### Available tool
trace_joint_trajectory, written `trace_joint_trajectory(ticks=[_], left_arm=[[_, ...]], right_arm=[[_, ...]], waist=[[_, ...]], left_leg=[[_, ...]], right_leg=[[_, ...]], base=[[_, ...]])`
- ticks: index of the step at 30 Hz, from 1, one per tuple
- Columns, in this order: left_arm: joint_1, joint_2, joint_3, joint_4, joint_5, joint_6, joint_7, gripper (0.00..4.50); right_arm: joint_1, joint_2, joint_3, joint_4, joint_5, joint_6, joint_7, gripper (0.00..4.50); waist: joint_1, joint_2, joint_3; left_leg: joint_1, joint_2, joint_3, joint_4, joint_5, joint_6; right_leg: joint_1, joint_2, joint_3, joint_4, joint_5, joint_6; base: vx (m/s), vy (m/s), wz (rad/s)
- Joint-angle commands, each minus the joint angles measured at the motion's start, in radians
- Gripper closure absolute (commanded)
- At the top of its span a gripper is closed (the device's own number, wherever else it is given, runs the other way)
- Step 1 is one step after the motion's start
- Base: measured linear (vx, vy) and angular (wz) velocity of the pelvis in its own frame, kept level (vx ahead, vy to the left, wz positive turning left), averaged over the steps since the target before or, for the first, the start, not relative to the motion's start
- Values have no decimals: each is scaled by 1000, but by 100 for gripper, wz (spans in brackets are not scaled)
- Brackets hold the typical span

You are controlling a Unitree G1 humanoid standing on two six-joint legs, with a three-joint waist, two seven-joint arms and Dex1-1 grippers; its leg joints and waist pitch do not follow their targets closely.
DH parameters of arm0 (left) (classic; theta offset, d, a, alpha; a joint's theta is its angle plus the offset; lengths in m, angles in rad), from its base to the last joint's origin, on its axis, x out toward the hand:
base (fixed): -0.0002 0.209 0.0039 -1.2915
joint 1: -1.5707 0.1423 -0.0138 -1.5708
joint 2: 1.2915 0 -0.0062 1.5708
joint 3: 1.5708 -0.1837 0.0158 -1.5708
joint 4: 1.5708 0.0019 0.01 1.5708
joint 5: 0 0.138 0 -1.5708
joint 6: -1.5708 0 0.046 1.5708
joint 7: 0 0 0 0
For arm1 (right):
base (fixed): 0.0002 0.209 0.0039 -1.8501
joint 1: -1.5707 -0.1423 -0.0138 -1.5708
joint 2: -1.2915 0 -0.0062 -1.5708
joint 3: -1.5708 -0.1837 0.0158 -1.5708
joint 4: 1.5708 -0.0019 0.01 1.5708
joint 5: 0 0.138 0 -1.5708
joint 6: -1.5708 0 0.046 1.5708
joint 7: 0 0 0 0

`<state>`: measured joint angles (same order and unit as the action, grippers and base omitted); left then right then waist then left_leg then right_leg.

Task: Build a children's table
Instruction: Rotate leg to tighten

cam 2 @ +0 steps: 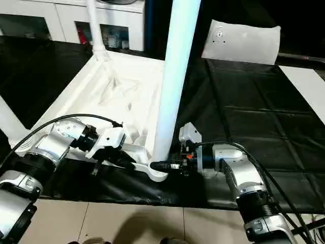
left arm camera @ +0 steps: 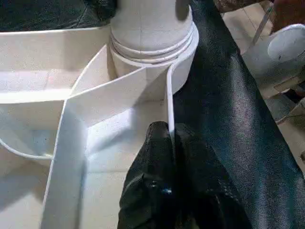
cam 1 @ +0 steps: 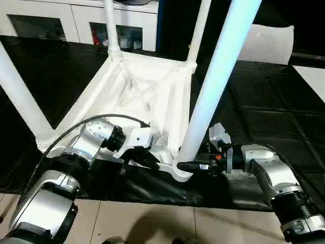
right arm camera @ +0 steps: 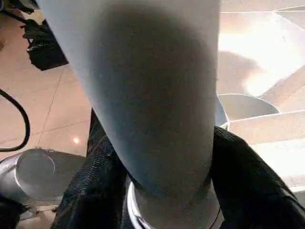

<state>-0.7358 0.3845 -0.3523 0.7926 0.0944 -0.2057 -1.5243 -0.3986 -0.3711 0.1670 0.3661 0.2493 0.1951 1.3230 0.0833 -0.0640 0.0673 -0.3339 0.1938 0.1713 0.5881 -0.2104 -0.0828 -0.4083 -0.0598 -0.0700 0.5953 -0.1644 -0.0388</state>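
Observation:
The white tabletop (cam 1: 152, 86) lies upside down on a black mat, ribbed underside up. Tube legs stand in its corner sockets: far left leg (cam 1: 111, 25), far right leg (cam 1: 199, 30), near left leg (cam 1: 20, 96), near right leg (cam 1: 213, 86). My left gripper (left arm camera: 170, 138) is shut on the thin front rim (left arm camera: 167, 95) of the tabletop, just beside the near right socket (left arm camera: 152, 43). My right gripper (cam 1: 190, 166) reaches in from the right at the base of the near right leg (right arm camera: 152, 95), with its black fingers (right arm camera: 102, 162) pressed on both sides of the tube.
The black mat (cam 1: 264, 112) covers the work table around the tabletop. A white cabinet with glass doors (cam 1: 51, 20) stands at the back left. A flat white board (cam 1: 266, 43) leans at the back right. Beige floor tiles (cam 1: 142, 223) run along the near edge.

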Motion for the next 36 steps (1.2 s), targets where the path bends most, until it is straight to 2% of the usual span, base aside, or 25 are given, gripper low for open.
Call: trace_joint_trajectory(ticks=[1, 5, 8, 9, 11, 12, 13, 14, 15, 16, 17, 18, 19, 21, 24, 25, 26, 27, 28, 30, 31, 33, 34, 36], left_arm=[[-8, -15, -48, -3, 14, -19, -61, 450], [-8, -22, -33, -6, 4, 12, -28, 450], [-13, -43, -15, -9, 8, 65, 50, 450], [-15, -48, -11, -9, 11, 78, 71, 450], [-25, -93, 15, -12, 8, 161, 170, 450], [-28, -112, 26, -15, 3, 192, 204, 450], [-34, -140, 34, -17, 6, 224, 258, 450], [-37, -152, 37, -17, 9, 237, 283, 450], [-44, -191, 50, -16, 8, 285, 353, 450], [-48, -214, 59, -16, 8, 309, 399, 450], [-54, -240, 70, -12, 12, 333, 459, 450], [-61, -262, 80, -7, 14, 355, 510, 450], [-66, -280, 88, -2, 16, 374, 553, 450], [-75, -317, 112, -7, 19, 416, 640, 450], [-79, -347, 128, -28, 29, 452, 705, 450], [-77, -359, 124, -48, 40, 467, 721, 450], [-77, -359, 124, -48, 40, 467, 721, 450], [-75, -359, 120, -56, 45, 477, 725, 450], [-74, -358, 119, -57, 45, 476, 724, 450], [-61, -320, 102, -73, 51, 457, 681, 450], [-59, -316, 101, -75, 51, 456, 678, 450], [-49, -297, 97, -87, 48, 453, 653, 450], [-38, -277, 91, -97, 45, 436, 620, 450], [-21, -242, 89, -110, 40, 424, 573, 450]], right_arm=[[-7, -8, 9, -15, 27, 30, 5, 234], [21, 4, 7, -61, 38, 86, -31, 242], [53, 30, 19, -112, 7, 126, -119, 243], [58, 41, 20, -119, -6, 128, -150, 243], [60, 124, 8, -120, -57, 163, -330, 244], [58, 160, 1, -117, -72, 182, -400, 245], [47, 213, -12, -106, -82, 206, -493, 246], [42, 238, -19, -100, -85, 217, -535, 246], [24, 302, -35, -79, -91, 233, -636, 247], [12, 334, -41, -62, -99, 234, -691, 248], [-4, 371, -49, -39, -107, 234, -751, 248], [-20, 403, -57, -17, -115, 231, -807, 249], [-34, 428, -65, 1, -120, 228, -850, 249], [-63, 476, -78, 36, -132, 219, -919, 249], [-88, 520, -101, 57, -144, 208, -981, 249], [-100, 537, -109, 64, -144, 181, -985, 249], [-100, 537, -109, 64, -144, 181, -985, 215], [-107, 541, -115, 71, -142, 165, -984, 215], [-107, 541, -116, 71, -140, 164, -984, 192], [-95, 510, -122, 50, -124, 133, -932, 175], [-94, 505, -121, 50, -126, 128, -927, 173], [-82, 482, -125, 38, -122, 114, -901, 158], [-69, 459, -132, 25, -118, 101, -876, 130], [-50, 416, -141, 6, -114, 81, -826, 125]], waist=[[-3, -1, -74], [0, 0, -74], [0, 1, -70], [-3, 1, -66], [-8, 4, -63], [-14, 2, -58], [-25, 0, -56], [-30, 0, -57], [-45, -1, -57], [-57, 2, -58], [-62, 9, -59], [-73, 8, -62], [-80, 12, -62], [-86, 14, -62], [-89, 9, -62], [-91, 12, -63], [-91, 14, -63], [-90, 11, -66], [-91, 11, -66], [-87, 13, -70], [-87, 10, -73], [-84, 8, -74], [-84, 8, -73], [-79, 7, -75]], left_leg=[[-7, 41, 0, -61, -81, 64], [-6, 41, 0, -62, -77, 61], [-5, 40, -1, -64, -97, 50], [-2, 40, -2, -66, -124, 39], [0, 36, -5, -69, -157, 21], [6, 31, -7, -70, -192, 4], [3, 24, -12, -69, -216, -10], [3, 23, -14, -68, -222, -16], [-1, 21, -19, -68, -240, -18], [0, 22, -22, -67, -255, -18], [2, 24, -24, -68, -263, -17], [-3, 26, -29, -71, -273, -9], [1, 27, -27, -71, -282, -1], [6, 28, -26, -72, -293, 14], [9, 29, -21, -73, -297, 27], [5, 33, -23, -77, -300, 26], [6, 34, -23, -77, -305, 26], [5, 34, -21, -78, -296, 29], [2, 34, -20, -78, -287, 32], [-1, 34, -15, -77, -237, 45], [-5, 32, -13, -74, -218, 53], [-4, 32, -10, -72, -196, 66], [-5, 32, -9, -72, -198, 68], [-11, 30, -8, -70, -181, 75]], right_leg=[[62, -83, 52, -60, -243, -187], [63, -82, 52, -60, -244, -180], [59, -82, 52, -66, -279, -168], [56, -83, 51, -73, -338, -153], [53, -85, 51, -85, -436, -121], [46, -83, 47, -97, -531, -90], [46, -84, 39, -109, -627, -49], [45, -85, 36, -114, -658, -33], [46, -85, 28, -122, -696, -11], [45, -87, 23, -126, -700, -8], [46, -88, 20, -128, -692, -12], [52, -87, 14, -131, -655, -23], [48, -87, 14, -131, -621, -39], [50, -88, 9, -132, -575, -61], [45, -89, 11, -126, -524, -90], [49, -92, 12, -122, -500, -99], [48, -92, 13, -121, -485, -103], [50, -91, 17, -115, -439, -115], [52, -91, 20, -112, -415, -123], [57, -93, 27, -102, -335, -150], [60, -92, 28, -97, -315, -159], [59, -92, 27, -96, -313, -167], [58, -91, 27, -98, -327, -166], [63, -93, 26, -100, -349, -153]], base=[[0, 0, 0], [0, 0, 0], [0, 0, 0], [0, 0, 0], [0, 0, 0], [0, 0, 0], [-58, -5, -4], [-66, 10, -10], [-66, 10, -10], [-63, 30, -12], [0, 0, 0], [0, 0, 0], [0, 0, 0], [0, 0, 0], [0, 0, 0], [0, 0, 0], [0, 0, 0], [0, 0, 0], [0, 0, 0], [0, 0, 0], [0, 0, 0], [0, 0, 0], [0, 0, 0], [0, 0, 0]])
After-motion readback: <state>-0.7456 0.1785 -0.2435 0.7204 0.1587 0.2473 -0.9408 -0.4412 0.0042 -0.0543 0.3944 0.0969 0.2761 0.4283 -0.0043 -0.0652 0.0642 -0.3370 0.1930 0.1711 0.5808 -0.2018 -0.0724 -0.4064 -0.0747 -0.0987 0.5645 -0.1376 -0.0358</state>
